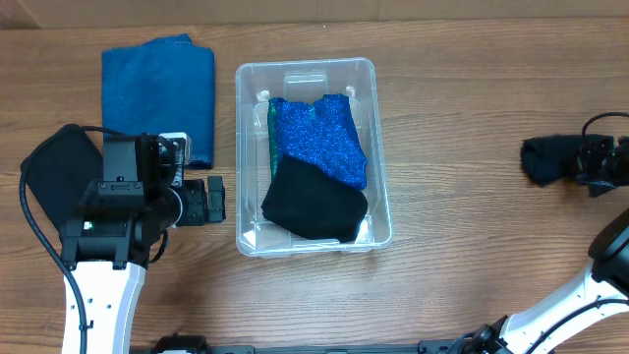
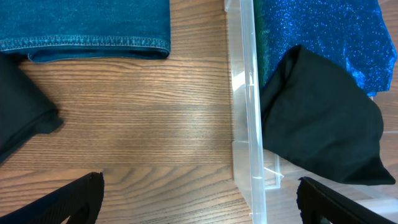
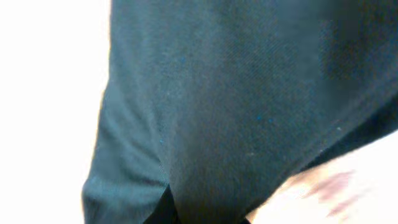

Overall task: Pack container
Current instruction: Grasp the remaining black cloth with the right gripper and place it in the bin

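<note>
Left pincer [image 1: 218, 200]: jaws spread wide apart and holding nothing. In the left wrist view its dark fingers [image 2: 68, 199] sit at the bottom corners, with the container's left wall between them.
Right pincer [image 1: 582, 162]: at the far right of the table, up against a dark bundle [image 1: 545, 159]. The jaws grip it. The right wrist view is filled with dark fabric, close and blurred.
Container [image 1: 307, 71]: a clear bin in the middle of the table, just beside the left pincer.
Sparkly blue cloth [image 1: 319, 138]: inside the container, toward its far end.
Black cloth [image 1: 313, 205]: inside the container, lying over the near edge of the sparkly blue cloth.
Green strip [image 1: 272, 147]: a thin edge along the blue cloth's left side, against the container wall. What it belongs to is unclear.
Denim cloth [image 1: 157, 93]: folded on the table, left of the container and apart from it.
Black fabric [image 1: 54, 172]: flat on the table at the left, partly under the left arm [image 1: 103, 280].
Table [image 1: 462, 118]: wood grain.
</note>
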`<action>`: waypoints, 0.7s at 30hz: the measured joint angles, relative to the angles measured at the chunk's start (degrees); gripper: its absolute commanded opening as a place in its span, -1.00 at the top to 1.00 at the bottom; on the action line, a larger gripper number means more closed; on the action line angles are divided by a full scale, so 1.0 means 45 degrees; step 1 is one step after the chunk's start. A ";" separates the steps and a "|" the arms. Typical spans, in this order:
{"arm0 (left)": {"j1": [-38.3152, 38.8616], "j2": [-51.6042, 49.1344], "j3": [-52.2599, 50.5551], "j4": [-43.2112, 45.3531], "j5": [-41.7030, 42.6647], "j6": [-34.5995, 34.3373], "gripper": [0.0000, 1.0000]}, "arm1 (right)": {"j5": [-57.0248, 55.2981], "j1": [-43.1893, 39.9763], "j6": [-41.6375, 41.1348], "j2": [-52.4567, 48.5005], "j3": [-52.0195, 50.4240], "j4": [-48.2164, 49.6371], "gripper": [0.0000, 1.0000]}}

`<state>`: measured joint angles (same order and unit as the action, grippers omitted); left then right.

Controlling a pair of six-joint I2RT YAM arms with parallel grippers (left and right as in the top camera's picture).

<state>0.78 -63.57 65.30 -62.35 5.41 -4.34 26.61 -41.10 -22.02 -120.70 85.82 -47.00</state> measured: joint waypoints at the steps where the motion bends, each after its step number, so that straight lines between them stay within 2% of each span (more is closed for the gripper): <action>1: 0.0000 0.0000 0.0000 -0.0005 0.0000 0.0005 -1.00 | 0.0505 0.0073 0.0306 0.0000 0.0102 -0.0248 0.92; 4: 0.0000 0.0000 0.0000 -0.0005 0.0000 0.0005 -1.00 | 0.1700 0.0690 0.1243 0.0544 0.0389 -0.0476 0.92; 7: 0.0000 0.0000 0.0000 -0.0005 0.0000 0.0005 -1.00 | 0.2725 0.2404 0.2569 0.2759 0.1341 -0.1122 0.92; 8: 0.0000 0.0005 0.0000 -0.0005 0.0000 0.0000 -1.00 | 0.2895 0.3225 0.3050 0.3653 0.1812 -0.1404 0.92; 12: 0.0000 0.0000 0.0000 -0.0005 0.0000 0.0000 -1.00 | 0.2118 0.8913 0.6339 0.6985 0.3283 -0.3147 0.92; 17: 0.0000 0.0000 0.0000 -0.0010 0.0000 0.0000 -1.00 | -0.1083 1.4732 1.0681 0.6815 0.3303 -0.6067 0.92; 19: 0.0000 0.0000 0.0005 -0.0005 0.0000 0.0000 -1.00 | -0.1690 1.6252 1.2478 0.6499 0.2914 -0.6649 0.92; 21: 0.0000 0.0000 0.0005 -0.0005 0.0000 0.0000 -1.00 | -0.2006 1.7019 1.3741 0.6246 0.2443 -0.6708 0.92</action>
<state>0.78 -63.57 65.32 -62.37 5.41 -4.34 17.58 35.48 39.81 -92.60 96.82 -77.19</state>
